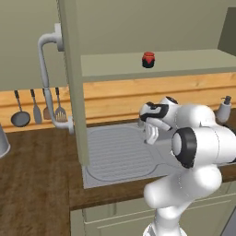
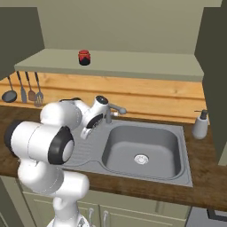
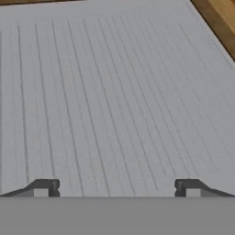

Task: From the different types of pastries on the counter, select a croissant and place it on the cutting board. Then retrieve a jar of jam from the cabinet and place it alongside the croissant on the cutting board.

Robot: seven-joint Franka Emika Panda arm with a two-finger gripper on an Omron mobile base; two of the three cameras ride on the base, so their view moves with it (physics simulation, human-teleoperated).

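A small jar of jam [image 1: 148, 59] with a dark body and red lid stands upright on the open cabinet's shelf [image 1: 184, 64], above the sink; it is the jar of jam [image 2: 84, 57] at the shelf's left in the right base view. My gripper [image 1: 150, 136] hangs well below it, pointing down over the ribbed grey drainboard [image 1: 117, 154]. Its jaws are open and nothing is between them. In the hand view the gripper [image 3: 117, 188] looks straight onto the drainboard [image 3: 114, 92]. From the right base the gripper [image 2: 87, 132] sits left of the faucet. The croissant and the cutting board are out of view.
The sink basin [image 2: 142, 146] and faucet [image 2: 113, 108] lie right of the drainboard. A soap dispenser [image 2: 200, 125] stands at the far right. The open cabinet door [image 1: 73, 83] juts out on the left, with hanging utensils [image 1: 37, 110] behind it on the wall.
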